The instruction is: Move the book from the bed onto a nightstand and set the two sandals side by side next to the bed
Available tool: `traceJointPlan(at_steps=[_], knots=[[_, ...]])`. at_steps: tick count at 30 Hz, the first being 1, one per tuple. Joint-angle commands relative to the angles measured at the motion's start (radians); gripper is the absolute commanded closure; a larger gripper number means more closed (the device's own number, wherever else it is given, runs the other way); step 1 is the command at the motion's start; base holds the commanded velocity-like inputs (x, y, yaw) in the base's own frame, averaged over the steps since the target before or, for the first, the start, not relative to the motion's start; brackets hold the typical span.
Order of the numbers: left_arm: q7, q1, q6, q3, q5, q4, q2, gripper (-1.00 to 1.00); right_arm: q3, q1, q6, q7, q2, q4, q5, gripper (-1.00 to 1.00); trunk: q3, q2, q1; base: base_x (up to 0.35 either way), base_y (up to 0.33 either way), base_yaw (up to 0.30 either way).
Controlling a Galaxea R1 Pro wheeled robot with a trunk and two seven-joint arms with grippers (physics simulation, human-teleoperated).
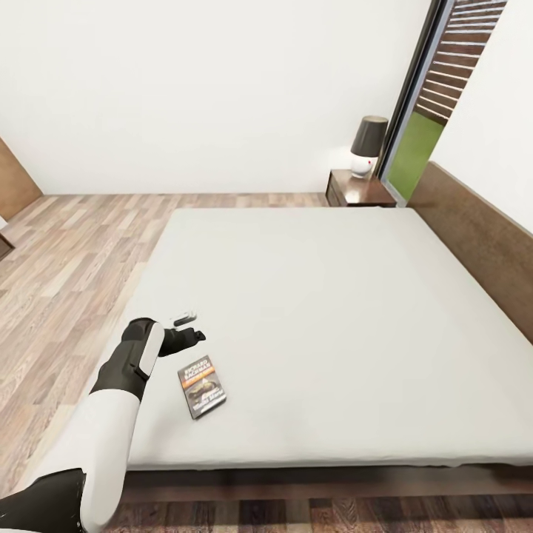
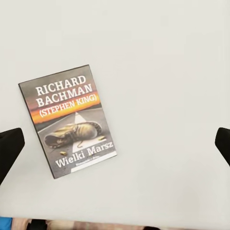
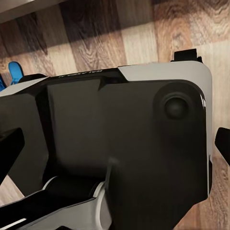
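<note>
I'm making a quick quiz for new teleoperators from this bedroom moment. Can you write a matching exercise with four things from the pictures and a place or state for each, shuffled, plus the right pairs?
Things:
1. book
2. lamp
3. left gripper
4. headboard

Places or states:
A. stands on the nightstand beside the window
B. runs along the right side of the bed in the head view
C. lies flat, cover up, near the mattress's front edge
D. hovers open over the mattress, beside the book, holding nothing

Pairs: 1-C, 2-A, 3-D, 4-B
</note>
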Motion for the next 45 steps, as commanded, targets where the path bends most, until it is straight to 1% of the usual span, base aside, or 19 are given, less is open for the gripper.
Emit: traceJointPlan(at_steps=[1, 45], knots=[[0.007, -0.001, 0.005, 0.003, 0.010, -0.001, -0.001, -1.00, 0.004, -0.002, -0.007, 0.005, 0.000, 0.005, -0.007, -1.00, -0.003, -0.001, 0.000, 0.000, 0.000, 0.000], [0.002, -0.002, 0.003, 0.007, 0.013, 0.001, 0.001, -1.00, 0.004, -0.002, -0.007, 0.005, 0.000, 0.005, -0.005, -1.00, -0.071, -0.001, 0.000, 0.000, 0.000, 0.000]])
